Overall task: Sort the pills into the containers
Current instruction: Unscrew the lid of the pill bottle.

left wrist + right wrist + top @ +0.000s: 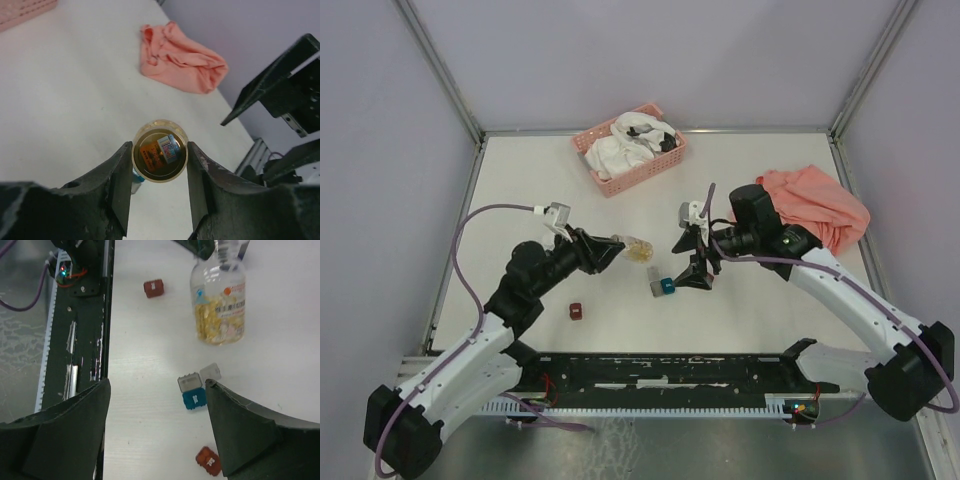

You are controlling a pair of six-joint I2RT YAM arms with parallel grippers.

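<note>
— Where's the pill jar (640,250)?
— Mid-tabletop (520,190), in the left claw (625,248). 3 boxes (660,286) touch at its 5 o'clock, 1 box (577,310) at 7. The basket (640,176) sits at 12, the cloth (815,205) at 2.

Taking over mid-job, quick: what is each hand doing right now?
Left hand: closed on the pill jar.
Right hand: open, holding nothing.

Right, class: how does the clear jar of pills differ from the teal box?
The jar is clear, showing yellow pills; the teal box is opaque. The jar is much bigger than the teal box. The left gripper clamps the jar; the teal box lies free on the table. Both are small containers, close together.
</note>
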